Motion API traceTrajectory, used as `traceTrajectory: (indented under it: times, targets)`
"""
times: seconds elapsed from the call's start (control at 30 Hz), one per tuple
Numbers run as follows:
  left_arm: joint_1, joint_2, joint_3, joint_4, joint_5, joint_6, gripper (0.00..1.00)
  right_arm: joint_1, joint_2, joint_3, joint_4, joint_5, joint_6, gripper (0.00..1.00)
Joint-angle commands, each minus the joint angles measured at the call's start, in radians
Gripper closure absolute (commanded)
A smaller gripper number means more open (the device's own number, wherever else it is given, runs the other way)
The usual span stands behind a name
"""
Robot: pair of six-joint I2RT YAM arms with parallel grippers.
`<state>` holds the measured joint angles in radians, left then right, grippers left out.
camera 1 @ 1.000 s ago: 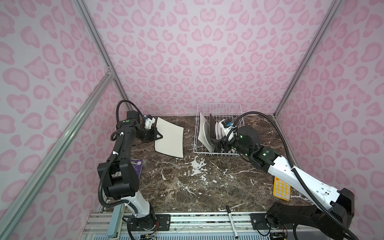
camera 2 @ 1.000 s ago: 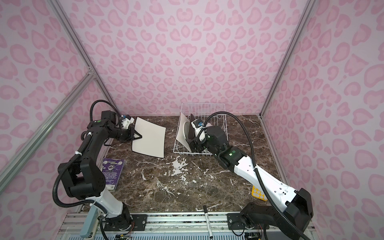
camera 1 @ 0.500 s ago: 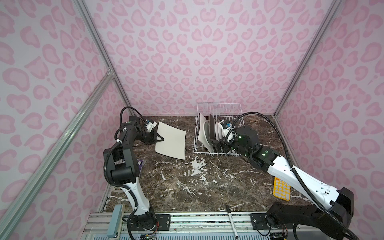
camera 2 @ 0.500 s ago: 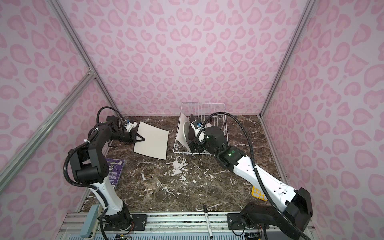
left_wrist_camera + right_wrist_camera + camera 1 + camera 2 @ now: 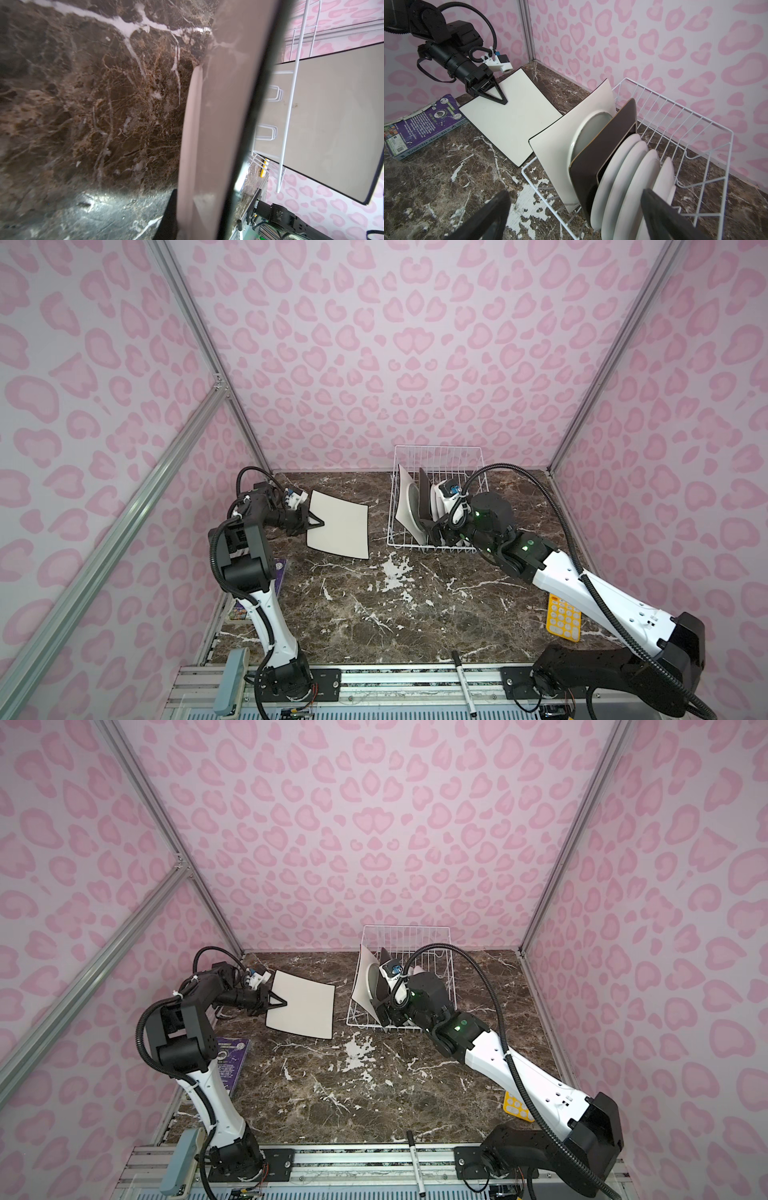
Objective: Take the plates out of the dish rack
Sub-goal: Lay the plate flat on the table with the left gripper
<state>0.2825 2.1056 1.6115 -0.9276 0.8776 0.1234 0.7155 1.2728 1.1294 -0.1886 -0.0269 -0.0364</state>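
Dish rack [image 5: 438,447] sits at the back of the marble tabletop [image 5: 374,614], right of centre, close to the rear wall in both top views. At least seven plates stand on edge at its left end. The racked white sq plate [image 5: 571,128] is outermost and leans out over the wire rim. A round plate comes next, against it, then the dark sq plate. Then four round white plates [image 5: 633,172] in a row, backs showing, printed faces not visible.

Held white sq plate [image 5: 338,526] is out of the rack, just left of it, low over the tabletop and tilted a bit. Can't tell if its lower edge touches the marble. L gripper [image 5: 311,523] is clenched on that plate's left edge, rim pinched between the fingers, arm reaching in from the left wall side. In the left wrist view the plate runs edge-on down the middle, w/ the racked white sq plate visible beyond through the wires.

R gripper [image 5: 575,192] is released — jaws spread wide, nothing gripped. Its black fingers [image 5: 492,212] straddle the plate row at the rack's near end: one outside the rack over the marble, the other by the last round plate. Contact w/ any plate: can't tell.

Off-task stuff:
- purple book [image 5: 423,128] flat at the table's left edge by the L arm
- yellow calculator [image 5: 563,616] at the right edge, partly under the R arm
- black marker [image 5: 463,680] on the front rail
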Motion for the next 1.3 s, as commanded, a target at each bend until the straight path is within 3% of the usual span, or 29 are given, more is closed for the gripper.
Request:
traceTrajectory:
  times: [0.0, 0.2, 0.5, 0.67, 1.27]
  targets:
    - [0.001, 0.020, 0.026, -0.021, 0.028, 0.019, 0.96, 0.001, -0.006, 0.003, 0.003, 0.010, 0.000, 0.01]
    - [0.003, 0.047, 0.031, -0.031, -0.029, 0.020, 0.95, 0.002, -0.008, -0.007, -0.003, 0.010, -0.002, 0.01]
    - [0.027, 0.079, 0.052, -0.031, -0.065, 0.007, 0.79, 0.003, -0.018, -0.011, -0.008, 0.005, -0.009, 0.00]
    - [0.029, 0.077, 0.058, -0.015, -0.052, -0.026, 0.76, 0.003, -0.022, -0.012, -0.010, 0.002, -0.006, 0.00]
    - [0.027, 0.109, 0.059, 0.027, -0.172, -0.111, 0.69, 0.010, -0.015, -0.015, -0.011, 0.019, -0.013, 0.01]
